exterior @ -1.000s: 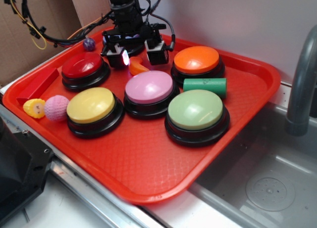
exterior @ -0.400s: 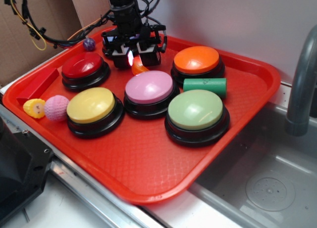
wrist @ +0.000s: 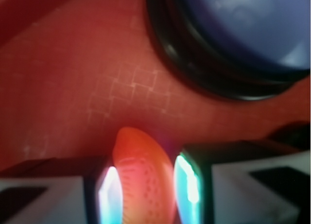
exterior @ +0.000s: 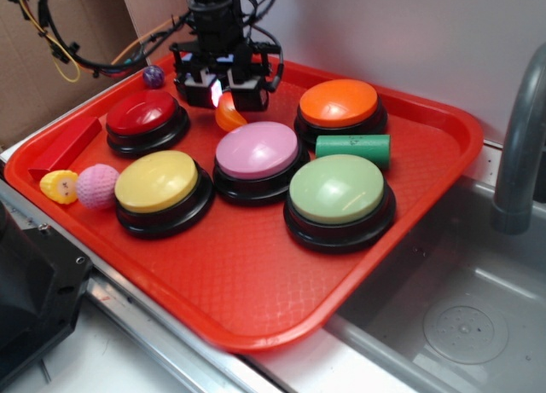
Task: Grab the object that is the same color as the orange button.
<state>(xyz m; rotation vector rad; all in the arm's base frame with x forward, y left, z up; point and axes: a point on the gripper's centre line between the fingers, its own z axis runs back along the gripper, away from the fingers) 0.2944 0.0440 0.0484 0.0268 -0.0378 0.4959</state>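
Orange object [exterior: 229, 113] is what we are after, and in the exterior view it sits at the back of the red tray [exterior: 256, 299], directly beneath the gripper [exterior: 223, 93], with only its lower curve showing below the finger pads. It lies between the red button [exterior: 143, 113] on one side and the orange button [exterior: 339, 103] on the other, just behind the pink button [exterior: 256, 150]. The arm comes down almost vertically over it, so we read the piece as lying straight under the pincer, not off to either side. From here we judge the two fingers to be drawn close together around its top, though the dark housing hides the actual contact.

From the wrist view, the orange object [wrist: 142, 178] stands squarely between the two fingertips [wrist: 108, 195], its rounded tip pointing away from the camera toward the tray floor and its long axis running along the fingers rather than across them. Both pads look pressed against, or all but touching, its flanks; the picture is soft and the glow off the pads blurs the edges, so we take the grip as probably made, not certain. A dome button [wrist: 243, 25] on a black base fills the upper right, tinted bluish here, and stands clear of the piece.

As we judge it, the coming move turns on that centred, lengthwise seating: a straight lift should carry it.
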